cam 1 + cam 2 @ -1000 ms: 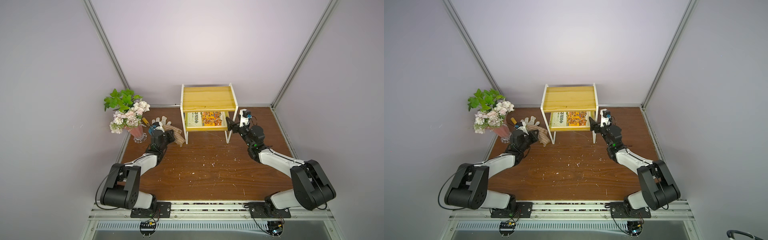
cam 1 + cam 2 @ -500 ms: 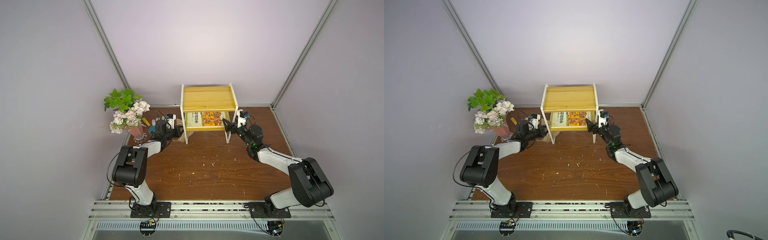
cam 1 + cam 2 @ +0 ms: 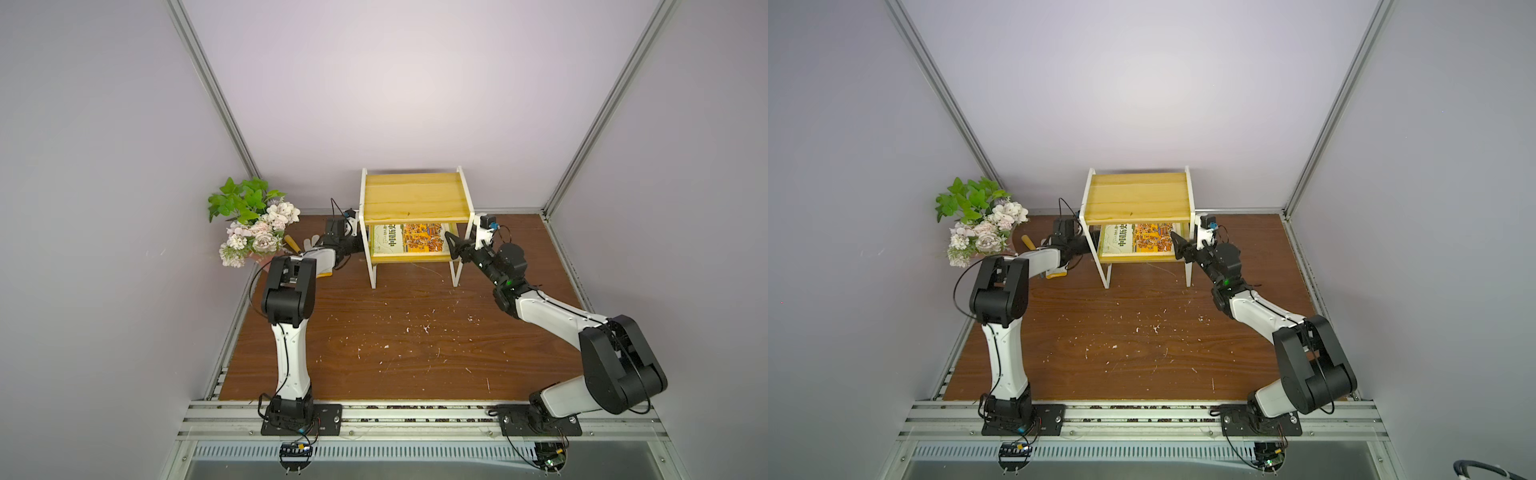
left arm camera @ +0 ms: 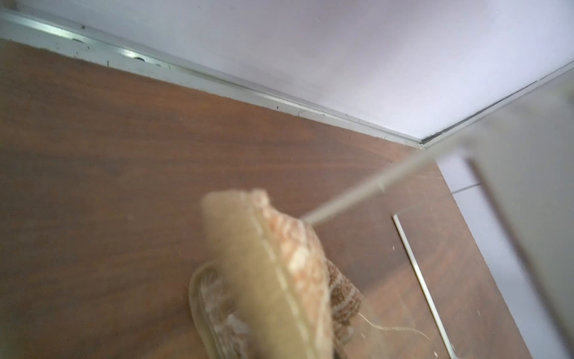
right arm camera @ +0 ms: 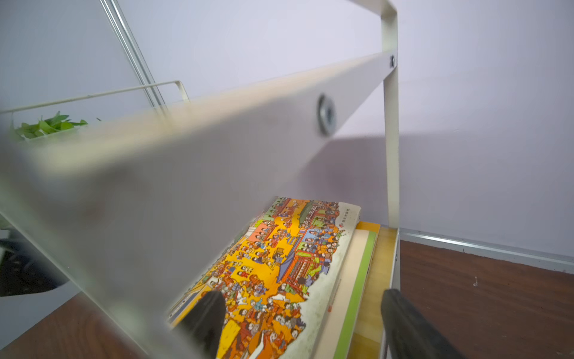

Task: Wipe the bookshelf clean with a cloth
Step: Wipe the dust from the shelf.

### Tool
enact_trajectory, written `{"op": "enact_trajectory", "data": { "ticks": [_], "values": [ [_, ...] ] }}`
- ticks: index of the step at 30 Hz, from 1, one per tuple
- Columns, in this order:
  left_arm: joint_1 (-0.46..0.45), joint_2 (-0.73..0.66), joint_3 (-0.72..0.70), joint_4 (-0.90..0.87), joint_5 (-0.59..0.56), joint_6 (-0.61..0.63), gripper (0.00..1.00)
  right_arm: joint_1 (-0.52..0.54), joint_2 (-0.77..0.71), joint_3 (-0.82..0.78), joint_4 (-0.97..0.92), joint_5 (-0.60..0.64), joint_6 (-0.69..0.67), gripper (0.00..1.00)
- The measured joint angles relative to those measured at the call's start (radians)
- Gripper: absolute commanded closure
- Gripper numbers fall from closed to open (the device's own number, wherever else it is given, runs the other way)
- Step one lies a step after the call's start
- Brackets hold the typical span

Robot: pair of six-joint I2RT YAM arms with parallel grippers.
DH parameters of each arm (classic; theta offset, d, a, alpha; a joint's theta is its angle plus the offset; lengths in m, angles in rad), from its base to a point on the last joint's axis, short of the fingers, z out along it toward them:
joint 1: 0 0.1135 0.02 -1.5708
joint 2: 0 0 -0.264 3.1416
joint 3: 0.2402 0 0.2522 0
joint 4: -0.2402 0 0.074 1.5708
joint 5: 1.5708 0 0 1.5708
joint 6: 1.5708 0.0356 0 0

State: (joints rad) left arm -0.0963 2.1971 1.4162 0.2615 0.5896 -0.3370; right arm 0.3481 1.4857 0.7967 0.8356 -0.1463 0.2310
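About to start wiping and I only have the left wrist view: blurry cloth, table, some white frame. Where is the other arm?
Observer: The right end effector is open at the bookshelf's right side, reaching in above the lower board.
Operator: Anything on that board?
Observer: A book lies flat there; one finger shows in front of its cover.
Operator: And the top board?
Observer: The top board shows only bare yellow wood in both top views.

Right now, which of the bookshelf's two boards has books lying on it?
The lower board: a colourfully illustrated book lies flat on it atop another, while the upper board carries none.
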Motion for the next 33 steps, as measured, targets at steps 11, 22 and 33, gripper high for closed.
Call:
{"op": "enact_trajectory", "data": {
  "ticks": [11, 22, 33],
  "values": [
    [0.011, -0.031, -0.092, 0.049, -0.005, -0.044, 1.0, -0.002, -0.049, -0.083, -0.022, -0.002, -0.017, 0.15],
    [0.014, -0.144, -0.084, 0.183, -0.121, -0.216, 1.0, -0.002, -0.049, -0.082, -0.004, -0.003, -0.032, 0.13],
    [0.034, 0.016, 0.227, 0.004, -0.185, -0.193, 1.0, -0.002, -0.014, -0.055, -0.005, -0.007, -0.037, 0.01]
  ]
}}
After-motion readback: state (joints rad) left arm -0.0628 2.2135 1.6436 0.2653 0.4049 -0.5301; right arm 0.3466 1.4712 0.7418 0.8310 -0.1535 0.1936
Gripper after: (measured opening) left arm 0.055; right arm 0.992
